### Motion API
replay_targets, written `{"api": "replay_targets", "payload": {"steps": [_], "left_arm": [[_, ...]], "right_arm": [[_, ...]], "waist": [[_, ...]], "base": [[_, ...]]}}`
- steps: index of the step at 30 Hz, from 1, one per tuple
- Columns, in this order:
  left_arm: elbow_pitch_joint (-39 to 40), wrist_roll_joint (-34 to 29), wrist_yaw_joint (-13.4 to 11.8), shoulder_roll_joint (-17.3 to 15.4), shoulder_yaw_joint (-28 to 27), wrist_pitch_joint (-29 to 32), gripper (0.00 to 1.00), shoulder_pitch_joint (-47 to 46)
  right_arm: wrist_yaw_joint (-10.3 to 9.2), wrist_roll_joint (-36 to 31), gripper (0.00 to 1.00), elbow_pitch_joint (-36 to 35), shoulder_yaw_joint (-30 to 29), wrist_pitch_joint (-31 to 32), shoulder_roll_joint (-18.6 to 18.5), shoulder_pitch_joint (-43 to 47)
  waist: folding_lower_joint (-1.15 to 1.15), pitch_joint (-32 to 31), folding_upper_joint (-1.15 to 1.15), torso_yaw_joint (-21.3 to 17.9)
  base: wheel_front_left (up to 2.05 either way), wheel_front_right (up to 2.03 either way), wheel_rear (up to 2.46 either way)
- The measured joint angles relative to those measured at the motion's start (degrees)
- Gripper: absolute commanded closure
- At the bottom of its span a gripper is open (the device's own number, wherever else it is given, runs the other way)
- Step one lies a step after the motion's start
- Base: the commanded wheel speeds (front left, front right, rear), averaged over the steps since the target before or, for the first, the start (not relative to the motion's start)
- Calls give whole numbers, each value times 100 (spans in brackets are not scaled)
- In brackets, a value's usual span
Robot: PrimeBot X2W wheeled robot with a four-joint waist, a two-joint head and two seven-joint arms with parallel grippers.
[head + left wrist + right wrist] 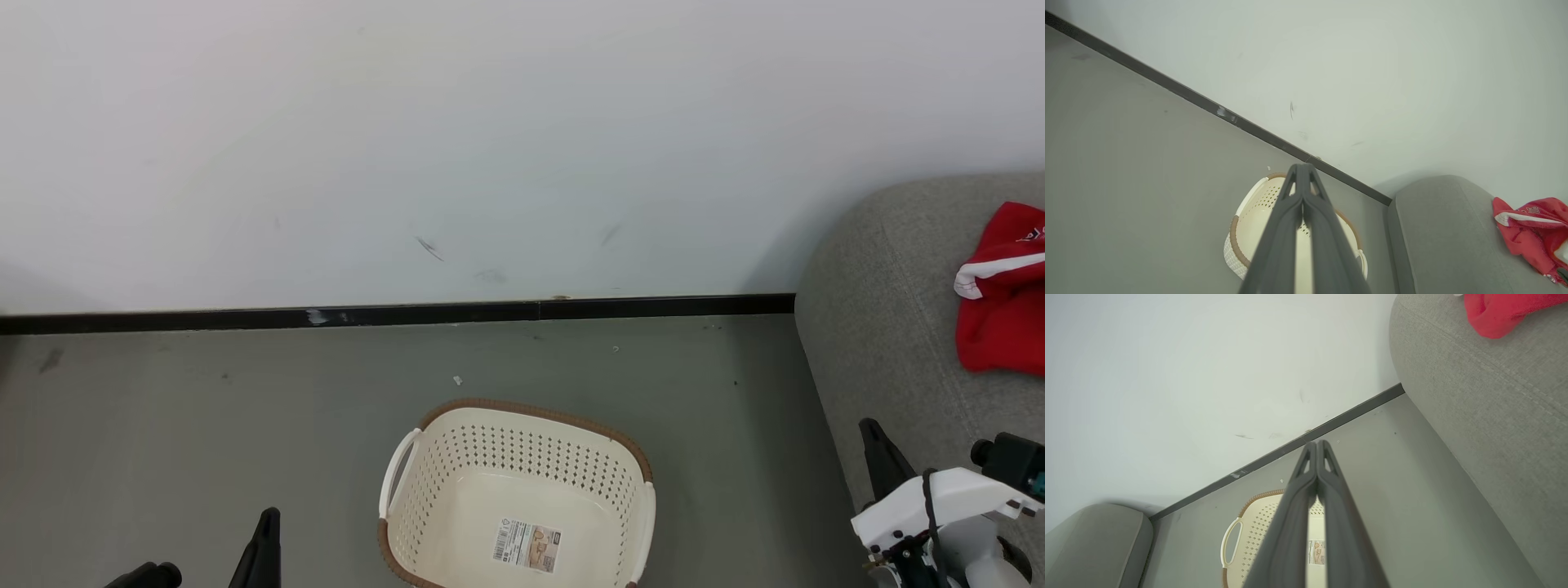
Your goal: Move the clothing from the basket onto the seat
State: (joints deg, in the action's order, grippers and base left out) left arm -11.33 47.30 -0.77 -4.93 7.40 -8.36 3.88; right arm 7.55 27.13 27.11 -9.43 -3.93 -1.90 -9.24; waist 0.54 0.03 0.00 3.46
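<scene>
The cream-white basket (pixel 514 498) stands on the grey floor at bottom centre, with nothing inside but its label (pixel 526 545). Red clothing (pixel 1000 294) with white stripe trim lies on the grey seat (pixel 890 310) at the right. My left gripper (pixel 265 543) rests at the lower left; its wrist view shows the fingers pressed together, shut (pixel 1301 167) on nothing, above the basket (pixel 1249 220). My right gripper (pixel 878 445) is at the lower right beside the seat's edge, also shut (pixel 1316 444) and holding nothing. The clothing (pixel 1535 228) (pixel 1502 310) lies on the seat (pixel 1441 237) (pixel 1486 396).
A white wall with a black baseboard (pixel 392 314) runs behind the basket. Grey floor (pixel 204 425) spreads left of the basket and between it and the seat. Another grey upholstered piece (pixel 1094 543) shows at the lower left of the right wrist view.
</scene>
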Motion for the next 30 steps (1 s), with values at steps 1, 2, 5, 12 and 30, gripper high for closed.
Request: {"api": "replay_targets", "payload": {"steps": [1,2,5,12,30], "left_arm": [[-2,65,3,2,-18,30,100,-1],[-5,115,31,2,-32,48,100,-2],[-14,319,51,8,-74,111,100,-20],[-34,780,104,24,-178,238,100,-105],[-153,1926,308,87,-439,583,100,-245]], "right_arm": [[0,87,100,-10,-12,43,0,-12],[0,177,100,-26,-21,74,0,-14],[0,449,100,-53,-38,166,0,-14],[-1,1095,100,-131,-66,320,0,-10],[-4,2744,100,-386,-59,571,-1,73]], "waist": [[5,-5,0,-8],[11,-11,0,-16],[25,-29,0,-39],[45,-65,0,-77],[-13,-50,0,-163]], "base": [[0,0,0],[0,0,0],[0,0,0],[0,0,0],[0,0,0]]}}
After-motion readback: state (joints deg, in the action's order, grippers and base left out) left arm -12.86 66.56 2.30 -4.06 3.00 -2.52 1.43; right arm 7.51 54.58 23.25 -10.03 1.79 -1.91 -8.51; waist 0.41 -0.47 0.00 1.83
